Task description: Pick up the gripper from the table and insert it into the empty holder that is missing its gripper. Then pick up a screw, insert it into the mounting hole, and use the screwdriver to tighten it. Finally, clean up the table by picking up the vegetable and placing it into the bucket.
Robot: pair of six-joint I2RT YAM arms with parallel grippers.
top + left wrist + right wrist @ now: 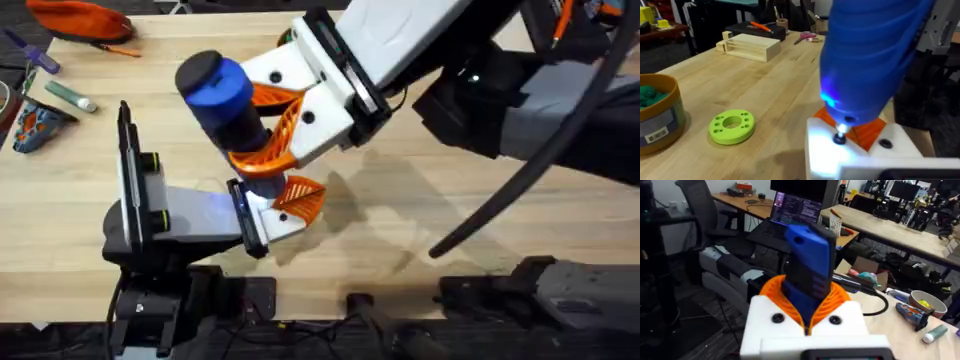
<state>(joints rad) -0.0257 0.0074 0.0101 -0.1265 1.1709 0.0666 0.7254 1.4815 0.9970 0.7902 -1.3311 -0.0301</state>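
Right tool clamps the screwdriver upright, tip down on the screw in the holder, orange gripper seated there. Left tool state: closed. Bucket and green disc sit well apart on the surface; room to lift straight up.

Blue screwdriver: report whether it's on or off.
On: the blue pen-shaped electric screwdriver glows blue above its metal tip, lighting the white plastic holder.

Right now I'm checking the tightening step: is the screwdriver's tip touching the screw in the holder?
Touching. In the left wrist view the screwdriver stands with its metal tip seated on the dark screw in the white holder, no gap visible.
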